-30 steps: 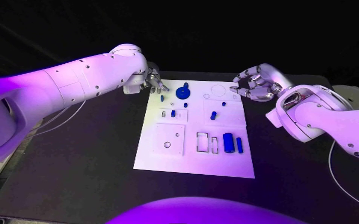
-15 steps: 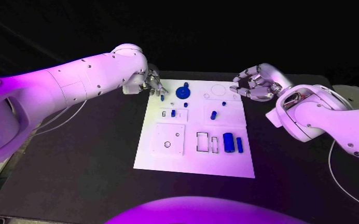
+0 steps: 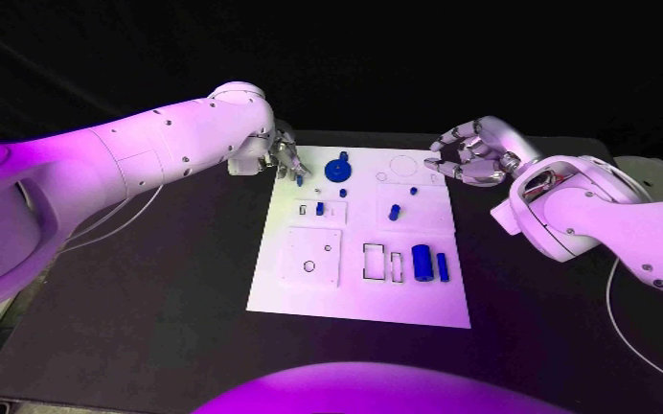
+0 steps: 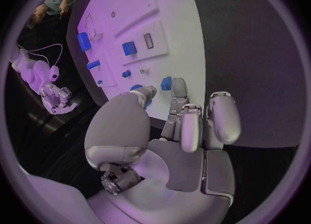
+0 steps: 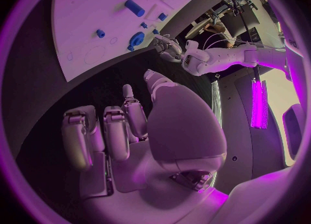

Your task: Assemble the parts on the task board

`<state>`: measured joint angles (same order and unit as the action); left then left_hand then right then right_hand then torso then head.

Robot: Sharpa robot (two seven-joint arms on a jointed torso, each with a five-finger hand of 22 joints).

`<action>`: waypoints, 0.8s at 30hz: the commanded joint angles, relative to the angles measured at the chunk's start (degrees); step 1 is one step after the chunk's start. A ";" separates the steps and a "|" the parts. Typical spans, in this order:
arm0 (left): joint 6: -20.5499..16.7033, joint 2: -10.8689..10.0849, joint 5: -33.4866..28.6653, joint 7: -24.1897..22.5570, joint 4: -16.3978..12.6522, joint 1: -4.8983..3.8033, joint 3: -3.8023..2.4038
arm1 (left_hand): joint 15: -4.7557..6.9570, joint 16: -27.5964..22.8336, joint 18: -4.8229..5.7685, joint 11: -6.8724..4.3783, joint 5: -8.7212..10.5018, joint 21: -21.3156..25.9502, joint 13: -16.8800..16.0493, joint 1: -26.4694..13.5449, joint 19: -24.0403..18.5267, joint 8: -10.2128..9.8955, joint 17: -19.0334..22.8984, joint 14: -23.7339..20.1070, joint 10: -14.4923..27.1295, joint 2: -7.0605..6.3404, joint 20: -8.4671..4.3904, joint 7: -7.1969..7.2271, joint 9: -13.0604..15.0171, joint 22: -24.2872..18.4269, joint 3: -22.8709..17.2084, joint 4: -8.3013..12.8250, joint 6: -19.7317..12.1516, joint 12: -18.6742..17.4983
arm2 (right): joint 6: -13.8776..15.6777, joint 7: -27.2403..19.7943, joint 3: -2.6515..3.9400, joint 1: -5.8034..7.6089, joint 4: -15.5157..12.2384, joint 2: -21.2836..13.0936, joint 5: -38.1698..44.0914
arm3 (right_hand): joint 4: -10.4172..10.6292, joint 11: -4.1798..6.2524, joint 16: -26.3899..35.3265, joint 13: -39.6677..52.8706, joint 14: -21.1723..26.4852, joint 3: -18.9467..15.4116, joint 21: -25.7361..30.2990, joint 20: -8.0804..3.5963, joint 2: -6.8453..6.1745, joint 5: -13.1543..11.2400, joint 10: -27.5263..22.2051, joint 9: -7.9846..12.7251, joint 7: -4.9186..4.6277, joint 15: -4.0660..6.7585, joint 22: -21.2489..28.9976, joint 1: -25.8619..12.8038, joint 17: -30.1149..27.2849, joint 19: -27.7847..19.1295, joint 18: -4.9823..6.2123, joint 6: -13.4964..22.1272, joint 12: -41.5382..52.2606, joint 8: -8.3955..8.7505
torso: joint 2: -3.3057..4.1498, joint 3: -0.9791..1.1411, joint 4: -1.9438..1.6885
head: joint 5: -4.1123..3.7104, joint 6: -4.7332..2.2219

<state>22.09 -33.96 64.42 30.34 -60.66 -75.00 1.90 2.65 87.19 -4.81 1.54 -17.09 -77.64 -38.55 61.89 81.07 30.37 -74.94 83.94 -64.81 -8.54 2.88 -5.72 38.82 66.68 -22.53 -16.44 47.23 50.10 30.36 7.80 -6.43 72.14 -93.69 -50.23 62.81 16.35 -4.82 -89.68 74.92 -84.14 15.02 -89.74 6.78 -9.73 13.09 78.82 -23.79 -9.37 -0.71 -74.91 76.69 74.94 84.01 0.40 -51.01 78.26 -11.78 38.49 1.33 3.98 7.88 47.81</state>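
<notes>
The white task board [image 3: 359, 289] lies in the middle of the black table. My left hand [image 3: 286, 160] hovers at its far left corner, fingers pointing down. A small blue part [image 3: 299, 182] lies on the board there. In the left wrist view that small blue part [image 4: 166, 83] sits between my thumb and a fingertip [image 4: 178, 86], which touches it. A round blue part [image 3: 338, 172] stands just beside it. My right hand [image 3: 472, 159] hangs off the board's far right corner, fingers loosely curled around nothing. Its palm [image 5: 129, 136] is bare.
Other blue parts sit on the board: four small ones [image 3: 319, 209] [image 3: 394, 212] at mid-board and two larger upright ones [image 3: 422, 263] [image 3: 443, 266] near the right edge. Rectangular recesses [image 3: 375, 261] lie beside them. Black table [image 3: 152, 318] surrounds the board.
My left hand has edged towards the board, and its fingers have moved closer to the small blue part at the far left corner. The right hand has stayed put.
</notes>
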 commanded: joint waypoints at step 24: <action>-0.29 0.34 -2.84 -0.56 0.42 0.18 0.03 | 1.01 -0.10 0.20 -1.56 0.21 -0.42 1.06 10.30 0.13 3.80 -9.51 4.55 -0.46 4.58 -0.41 1.42 0.99 0.25 -5.65 4.40 1.45 -0.14 | -0.74 -0.20 0.00 -0.05 -0.07 0.10 0.51 | 0.00 0.37 0.33 3.26 -5.50 0.18 0.16 -0.59 0.10 0.28 0.05 -0.14 0.16 0.47 -14.80 -0.56 13.72 5.77 -0.28 0.25 -0.02 -0.32 | -0.02 0.02 0.04 | -0.06 0.32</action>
<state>21.93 -33.74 62.67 30.25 -60.25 -74.82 1.94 3.38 87.19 -4.81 0.26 -16.96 -77.83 -37.57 71.21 81.07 33.82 -74.92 84.04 -65.28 -4.69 2.87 -4.57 39.33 66.89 -27.89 -12.24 48.70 50.09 30.32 7.80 -6.43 72.13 -93.70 -50.17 62.81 16.35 -4.82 -89.68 74.91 -83.93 15.02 -89.74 6.57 -9.73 13.09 78.82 -23.85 -9.37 -0.50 -74.95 76.69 74.92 83.79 0.39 -51.01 78.27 -11.75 38.48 1.34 4.00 7.82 48.10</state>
